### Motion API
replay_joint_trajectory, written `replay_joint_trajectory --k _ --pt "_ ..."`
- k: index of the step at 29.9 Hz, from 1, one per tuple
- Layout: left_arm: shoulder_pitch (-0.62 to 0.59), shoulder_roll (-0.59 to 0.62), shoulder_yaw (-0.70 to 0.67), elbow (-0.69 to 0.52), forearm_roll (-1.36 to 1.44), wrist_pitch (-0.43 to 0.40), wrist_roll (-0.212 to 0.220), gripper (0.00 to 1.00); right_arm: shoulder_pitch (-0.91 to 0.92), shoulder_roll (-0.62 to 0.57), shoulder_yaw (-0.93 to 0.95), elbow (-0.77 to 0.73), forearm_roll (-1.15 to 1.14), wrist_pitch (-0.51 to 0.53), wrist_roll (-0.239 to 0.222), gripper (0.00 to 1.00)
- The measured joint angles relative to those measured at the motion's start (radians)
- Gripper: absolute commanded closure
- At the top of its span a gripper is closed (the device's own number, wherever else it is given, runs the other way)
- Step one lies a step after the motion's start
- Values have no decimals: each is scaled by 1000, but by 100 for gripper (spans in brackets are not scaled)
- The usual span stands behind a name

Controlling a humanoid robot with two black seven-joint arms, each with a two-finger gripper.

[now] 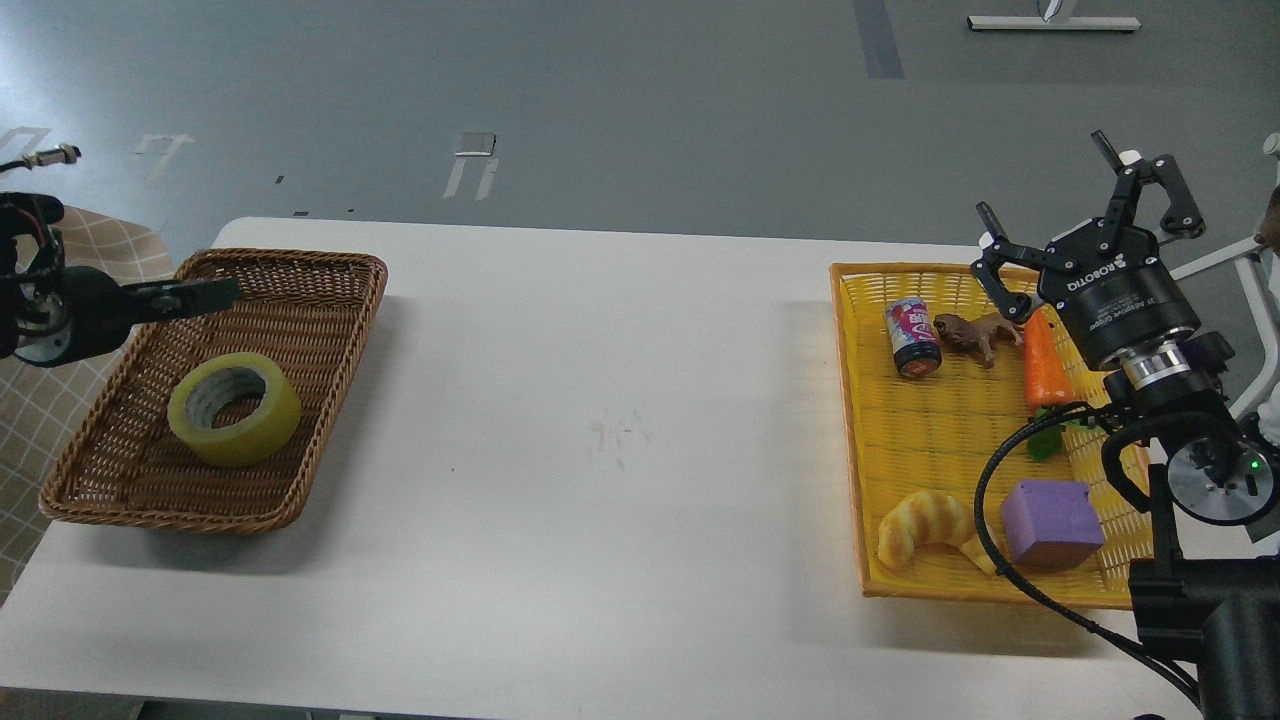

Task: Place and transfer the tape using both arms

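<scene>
The tape (235, 408), a yellow roll with a grey-white core, lies flat in the brown wicker basket (300, 270) at the table's left end. My left gripper (205, 297) hangs above the basket's back left part, up and left of the tape and clear of it. It shows edge-on as one dark bar, so its fingers cannot be told apart. My right gripper (1050, 190) is open and empty, fingers spread, raised over the back right corner of the yellow tray (855, 420).
The yellow tray holds a small can (912, 338), a brown toy animal (970, 332), an orange carrot (1043, 368), a croissant (925, 525) and a purple block (1050, 522). The white table (600, 430) lies between basket and tray. A checked cloth (30, 440) is at the left.
</scene>
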Motion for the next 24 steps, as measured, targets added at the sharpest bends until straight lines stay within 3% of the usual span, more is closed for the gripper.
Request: replay_joint_trajectory --k 4,7,14,24 --pt "-111 2 -3 -27 -214 -11 -71 11 4 0 3 0 0 0 0 0" --pt "-180 1 -4 -54 -401 -12 -95 11 13 0 2 0 0 0 -1 0" --pt "-237 -77 -48 -67 -684 -13 -102 3 45 0 -4 -1 0 0 -2 0" --pt "-238 -228 -153 -67 -1019 -49 -102 2 84 0 -8 -14 -1 0 -2 0"
